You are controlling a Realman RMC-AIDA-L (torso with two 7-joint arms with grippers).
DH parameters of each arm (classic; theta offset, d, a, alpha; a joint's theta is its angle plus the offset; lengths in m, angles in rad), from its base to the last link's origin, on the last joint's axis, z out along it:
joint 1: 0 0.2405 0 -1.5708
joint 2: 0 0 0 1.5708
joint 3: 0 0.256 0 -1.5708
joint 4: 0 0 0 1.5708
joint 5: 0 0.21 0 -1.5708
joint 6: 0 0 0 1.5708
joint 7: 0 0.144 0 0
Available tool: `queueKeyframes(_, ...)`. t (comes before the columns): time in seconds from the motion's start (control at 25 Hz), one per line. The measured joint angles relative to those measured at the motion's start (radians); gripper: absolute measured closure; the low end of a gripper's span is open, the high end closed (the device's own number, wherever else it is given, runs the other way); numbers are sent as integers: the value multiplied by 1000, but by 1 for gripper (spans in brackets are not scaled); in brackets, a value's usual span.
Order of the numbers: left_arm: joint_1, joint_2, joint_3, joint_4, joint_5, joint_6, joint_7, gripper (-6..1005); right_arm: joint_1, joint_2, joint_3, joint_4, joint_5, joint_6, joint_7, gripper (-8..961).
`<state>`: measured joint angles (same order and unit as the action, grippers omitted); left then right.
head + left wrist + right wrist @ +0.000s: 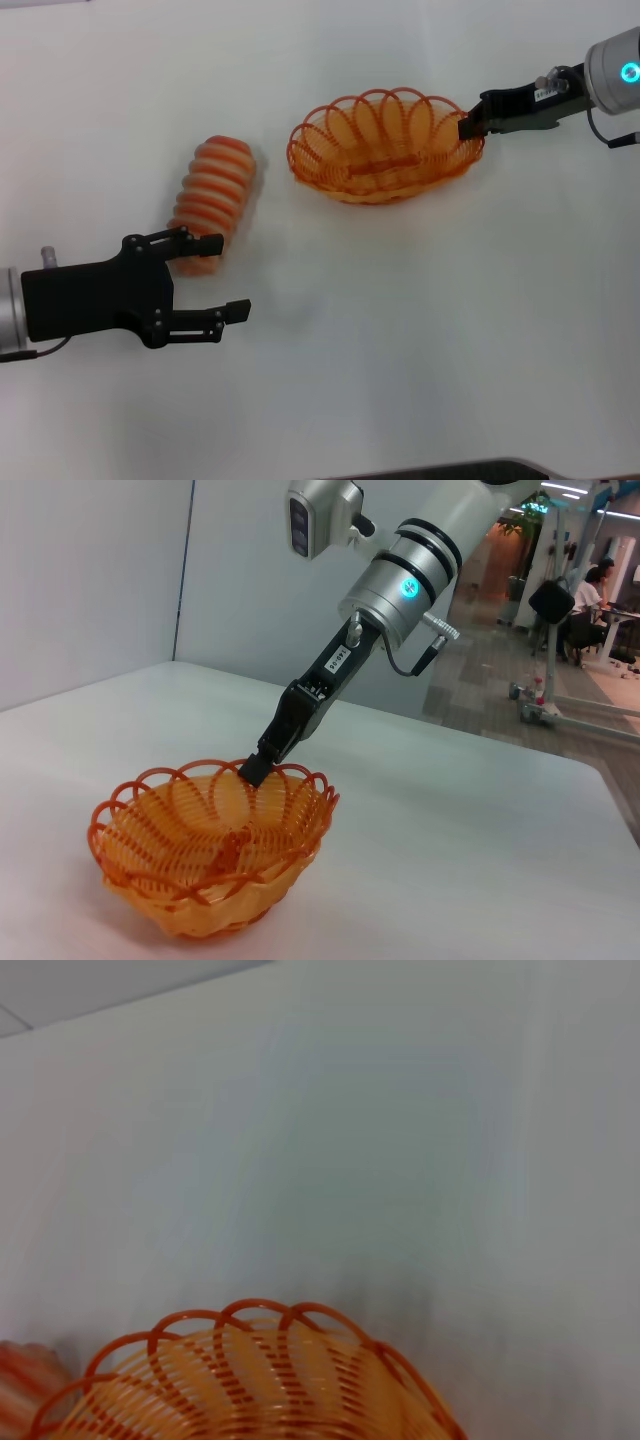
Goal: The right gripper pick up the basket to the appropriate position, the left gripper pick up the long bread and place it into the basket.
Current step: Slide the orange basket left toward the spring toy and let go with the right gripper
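Step 1 of 2 judged in progress: right gripper point(466, 128) pinched onto the right-hand rim of the basket point(385, 150), which appears to sit on the white table point(420, 330), tilted a little. Step 2 not yet started: long bread point(212, 200) lying on table left of basket, ungrasped. Left gripper point(218, 277) spread wide at the loaf's near end, 1 finger overlapping it.

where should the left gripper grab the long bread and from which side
Grip the long bread across its middle, fingers closing on its long ridged sides. It lies flat, angled away from the robot, so coming from above looks best. The open left gripper sits at its near end; the basket, held by the right gripper, stays clear.
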<state>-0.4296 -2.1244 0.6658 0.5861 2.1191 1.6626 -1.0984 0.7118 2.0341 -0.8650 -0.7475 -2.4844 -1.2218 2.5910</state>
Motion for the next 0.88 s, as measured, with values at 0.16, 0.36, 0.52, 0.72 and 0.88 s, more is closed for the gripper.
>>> queueKeyframes(0.16,0,0,2,-2,1,-12,0,126,-1,15,-3,-6,-17,19,-3,851)
queueKeyframes(0.36,0,0,3,-2,1,-12,0,126,0,27,-3,-7,-18,30,-4,848)
queueKeyframes(0.52,0,0,3,-1,2,-13,0,126,3,35,1,-7,-14,40,-5,845)
queueKeyframes(0.72,-1,0,3,2,2,-13,1,127,9,41,5,-7,-13,52,-5,841)
queueKeyframes(0.88,-3,1,3,3,2,-15,1,127,11,45,6,-7,-12,61,-2,838)
